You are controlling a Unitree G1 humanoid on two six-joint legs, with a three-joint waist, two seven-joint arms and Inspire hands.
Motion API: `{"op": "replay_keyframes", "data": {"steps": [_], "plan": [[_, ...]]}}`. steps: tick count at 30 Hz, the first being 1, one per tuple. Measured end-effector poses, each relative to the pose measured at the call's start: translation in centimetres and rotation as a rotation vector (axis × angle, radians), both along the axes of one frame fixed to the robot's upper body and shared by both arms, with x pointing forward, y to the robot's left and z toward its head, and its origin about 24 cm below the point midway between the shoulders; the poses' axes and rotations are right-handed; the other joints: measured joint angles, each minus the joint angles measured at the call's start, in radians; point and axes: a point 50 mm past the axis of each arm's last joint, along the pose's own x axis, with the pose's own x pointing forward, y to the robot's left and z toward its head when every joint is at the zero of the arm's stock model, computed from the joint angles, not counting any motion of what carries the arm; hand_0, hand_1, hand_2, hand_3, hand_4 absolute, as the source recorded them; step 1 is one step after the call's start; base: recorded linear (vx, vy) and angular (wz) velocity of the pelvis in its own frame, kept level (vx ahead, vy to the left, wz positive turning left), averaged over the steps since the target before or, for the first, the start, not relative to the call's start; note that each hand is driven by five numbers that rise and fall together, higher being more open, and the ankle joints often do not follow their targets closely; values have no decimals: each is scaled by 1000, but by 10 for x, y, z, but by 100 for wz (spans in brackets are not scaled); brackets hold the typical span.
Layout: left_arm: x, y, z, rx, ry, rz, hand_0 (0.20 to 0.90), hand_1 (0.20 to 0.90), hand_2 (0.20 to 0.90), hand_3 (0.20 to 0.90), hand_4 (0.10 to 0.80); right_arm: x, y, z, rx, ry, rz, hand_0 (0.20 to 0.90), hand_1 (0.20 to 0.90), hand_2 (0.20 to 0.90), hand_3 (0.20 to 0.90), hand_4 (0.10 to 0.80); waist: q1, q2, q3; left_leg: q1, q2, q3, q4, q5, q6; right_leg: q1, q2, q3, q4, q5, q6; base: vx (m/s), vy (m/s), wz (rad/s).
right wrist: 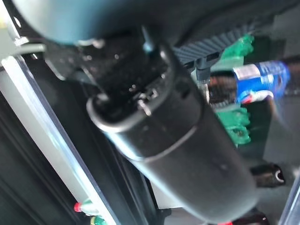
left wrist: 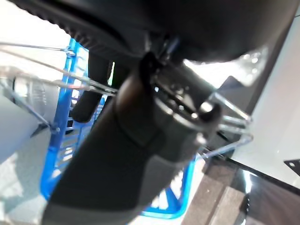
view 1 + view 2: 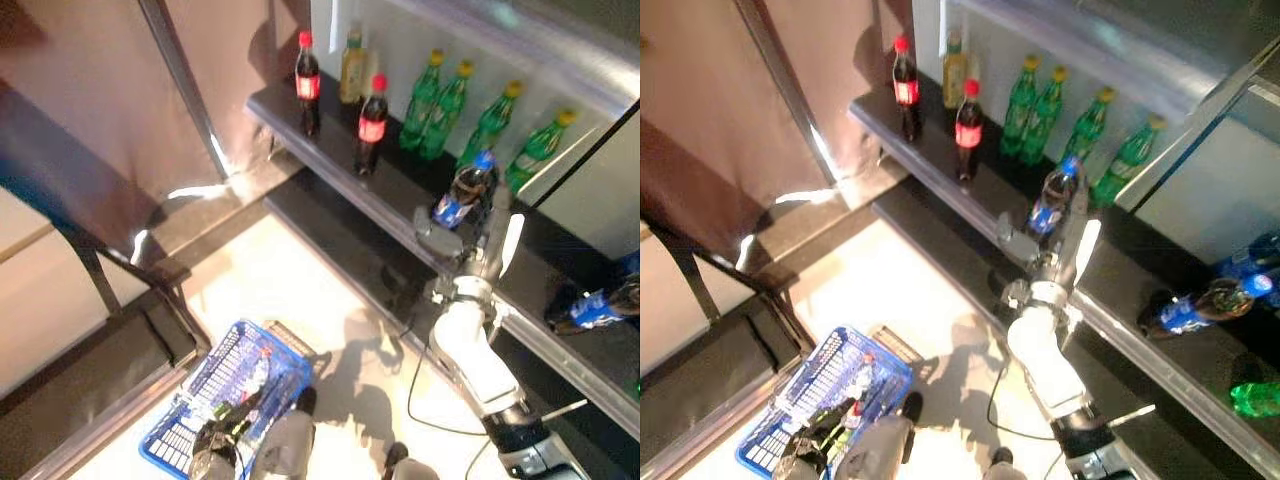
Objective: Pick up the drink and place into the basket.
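Note:
My right hand [image 3: 478,228] reaches to the dark shelf [image 3: 330,140], its fingers spread open beside a cola bottle with a blue label [image 3: 462,190] that stands near the shelf's front edge. The right wrist view shows the same bottle [image 1: 255,82] past the thumb [image 1: 178,140]. At the bottom left, on the floor, a blue wire basket [image 3: 290,385] holds some items. My left hand [image 3: 215,448] is shut on its metal handle [image 2: 229,123], with the thumb [image 2: 131,154] across the wires.
On the shelf stand two red-labelled cola bottles [image 3: 308,80] [image 3: 372,120], a yellowish bottle [image 3: 351,65] and several green bottles [image 3: 490,125]. Another blue-labelled bottle [image 3: 595,305] lies further right, and a green one [image 3: 1255,395] lies beyond it. A dark frame [image 3: 100,270] runs along the left.

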Motion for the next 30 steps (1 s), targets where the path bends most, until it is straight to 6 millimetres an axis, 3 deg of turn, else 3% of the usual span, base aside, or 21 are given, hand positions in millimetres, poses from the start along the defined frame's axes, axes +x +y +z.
{"op": "replay_keyframes", "data": {"steps": [5,12,17,30], "plan": [[21,4,11,12,-77,9,300,300,300,200,100,5,0,11,56,-48,-126,900,900,900,900,800,31,-9,73,-67,4,1,30,-3,-3,-62,-7,-2,37,-1,2,-100,-19,6],[34,11,19,45,-118,2,300,300,300,200,100,9,-5,20,133,-89,-253,900,900,900,900,800,29,-23,127,-113,0,5,54,0,2,-105,-12,3,49,2,6,-54,4,-1],[40,11,24,72,-142,-30,300,300,300,200,100,13,-9,31,156,-126,-304,900,900,900,900,800,30,-29,135,-153,4,7,58,4,7,-152,-10,9,62,2,6,-33,-4,-2],[51,5,29,82,-180,-66,300,300,300,200,100,13,-10,35,196,-143,-363,900,900,900,900,800,9,-27,159,-167,4,39,57,5,17,-195,-10,49,76,3,7,-4,11,-7]]}}
